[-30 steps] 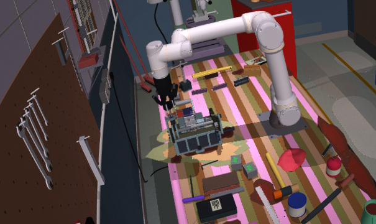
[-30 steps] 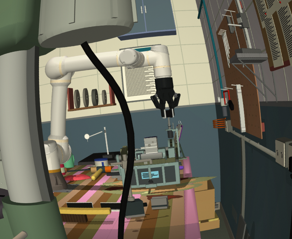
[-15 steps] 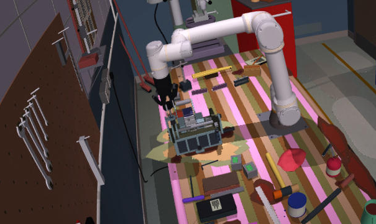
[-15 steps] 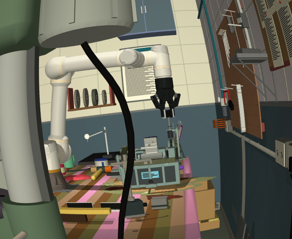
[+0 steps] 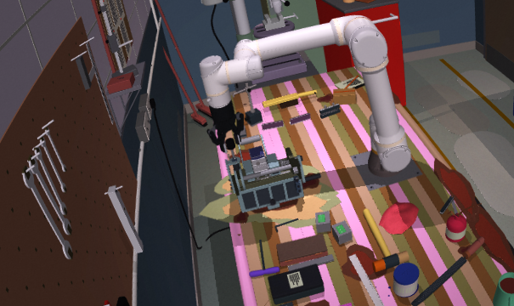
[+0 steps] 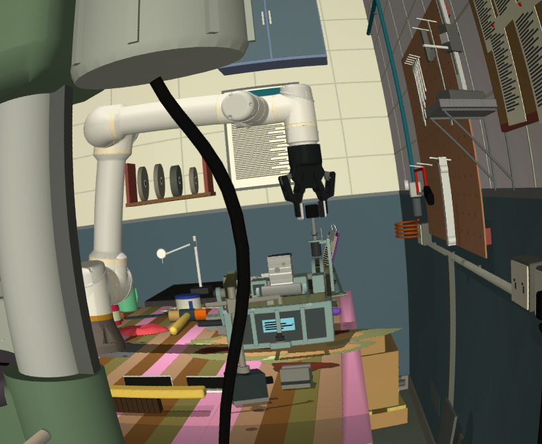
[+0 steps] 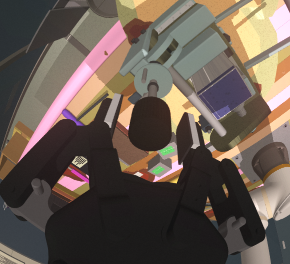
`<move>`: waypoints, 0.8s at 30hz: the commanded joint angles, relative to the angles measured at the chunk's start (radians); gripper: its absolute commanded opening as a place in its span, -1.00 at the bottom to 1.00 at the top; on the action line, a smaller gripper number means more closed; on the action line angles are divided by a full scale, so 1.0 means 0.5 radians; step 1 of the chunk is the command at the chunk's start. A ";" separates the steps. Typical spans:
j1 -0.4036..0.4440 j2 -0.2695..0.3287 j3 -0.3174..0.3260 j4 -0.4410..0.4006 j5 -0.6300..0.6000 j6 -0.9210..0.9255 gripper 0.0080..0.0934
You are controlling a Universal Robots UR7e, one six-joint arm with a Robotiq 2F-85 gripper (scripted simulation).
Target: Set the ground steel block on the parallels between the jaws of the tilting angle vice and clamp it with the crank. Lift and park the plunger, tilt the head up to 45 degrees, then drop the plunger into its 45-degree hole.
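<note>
The plunger's black knob [image 7: 149,122] stands between the fingers of my open gripper [image 7: 151,121], which hangs above the wall-side end of the tilting angle vice [image 5: 267,180] and holds nothing. The knob [image 6: 312,210] tops a thin stem rising from the vice's side bracket. The ground steel block [image 7: 224,93], dark blue on its top face, sits between the vice jaws [image 6: 280,267]. The crank's long grey handle [image 7: 201,109] runs beside the block. The wrist camera hides the plunger's lower end behind the knob.
The striped workbench [image 5: 324,204] carries scattered tools in front of the vice: two green-topped blocks [image 5: 333,227], a black case [image 5: 295,282], a mallet [image 5: 382,242]. The arm's base [image 5: 388,157] stands right of the vice. A pegboard wall [image 5: 48,170] runs along the left.
</note>
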 commanded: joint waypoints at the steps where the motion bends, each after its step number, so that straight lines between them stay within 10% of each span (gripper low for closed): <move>1: 0.000 -0.001 -0.001 -0.001 0.000 0.000 0.17; 14: 0.000 -0.003 -0.026 0.025 0.000 0.000 0.17; 24: 0.000 -0.002 -0.316 0.313 0.000 0.000 0.17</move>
